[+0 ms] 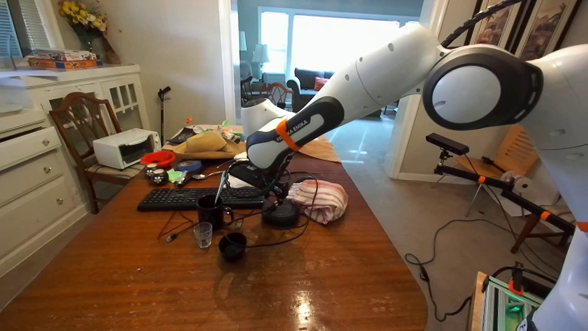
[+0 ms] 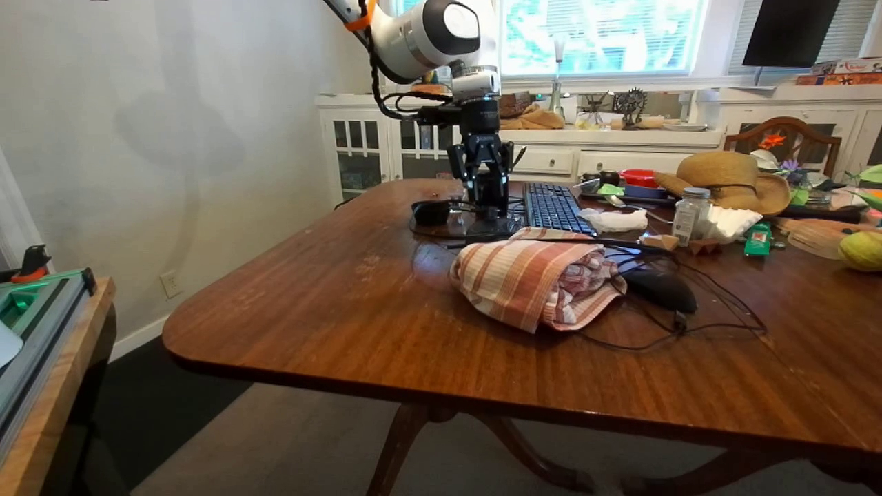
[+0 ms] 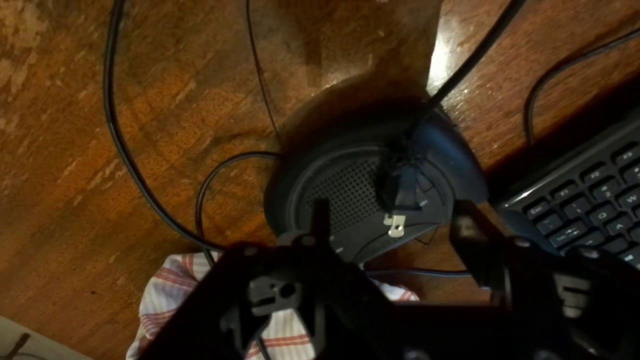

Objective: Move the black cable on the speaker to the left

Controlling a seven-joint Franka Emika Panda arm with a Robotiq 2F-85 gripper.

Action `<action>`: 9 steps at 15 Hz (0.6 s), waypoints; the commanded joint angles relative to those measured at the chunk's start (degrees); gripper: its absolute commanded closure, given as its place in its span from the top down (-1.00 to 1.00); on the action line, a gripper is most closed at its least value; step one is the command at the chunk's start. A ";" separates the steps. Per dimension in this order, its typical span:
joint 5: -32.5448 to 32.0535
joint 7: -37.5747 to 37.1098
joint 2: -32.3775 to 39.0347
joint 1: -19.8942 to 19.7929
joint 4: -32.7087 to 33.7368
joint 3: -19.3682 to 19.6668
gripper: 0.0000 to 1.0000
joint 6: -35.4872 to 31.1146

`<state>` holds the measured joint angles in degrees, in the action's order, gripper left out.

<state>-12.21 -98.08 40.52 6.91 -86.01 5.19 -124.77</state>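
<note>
The speaker [image 3: 340,195] is a round black device with a perforated grille, flat on the table; it also shows in both exterior views [image 1: 280,215] [image 2: 490,227]. The black cable [image 3: 465,70] has a plug [image 3: 404,189] with metal prongs over the speaker's face in the wrist view; its cord runs to the upper right. My gripper [image 3: 393,210] is open above the speaker, also seen in an exterior view [image 2: 486,194]. The plug shows between the fingers, apart from both. I cannot tell its height above the grille.
A keyboard [image 1: 170,200] and a striped cloth [image 1: 321,202] flank the speaker. A black mug [image 1: 210,215], a clear glass [image 1: 203,236] and a small black cylinder [image 1: 232,252] stand close by. Another cord loop [image 3: 125,150] crosses the table. A mouse [image 2: 658,289] lies beyond the cloth.
</note>
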 commanded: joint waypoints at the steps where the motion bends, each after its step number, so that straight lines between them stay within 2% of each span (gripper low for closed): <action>1: 1.71 -0.32 3.10 0.81 4.22 1.04 0.24 2.92; 2: 1.84 -0.30 3.47 0.80 4.67 1.10 0.20 3.18; 5: 1.89 -0.29 4.50 0.90 5.83 1.32 0.24 3.61; 9: 2.05 -0.22 5.53 1.05 6.99 1.38 0.10 4.44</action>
<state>-11.39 -98.08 44.00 7.01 -81.92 5.66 -122.67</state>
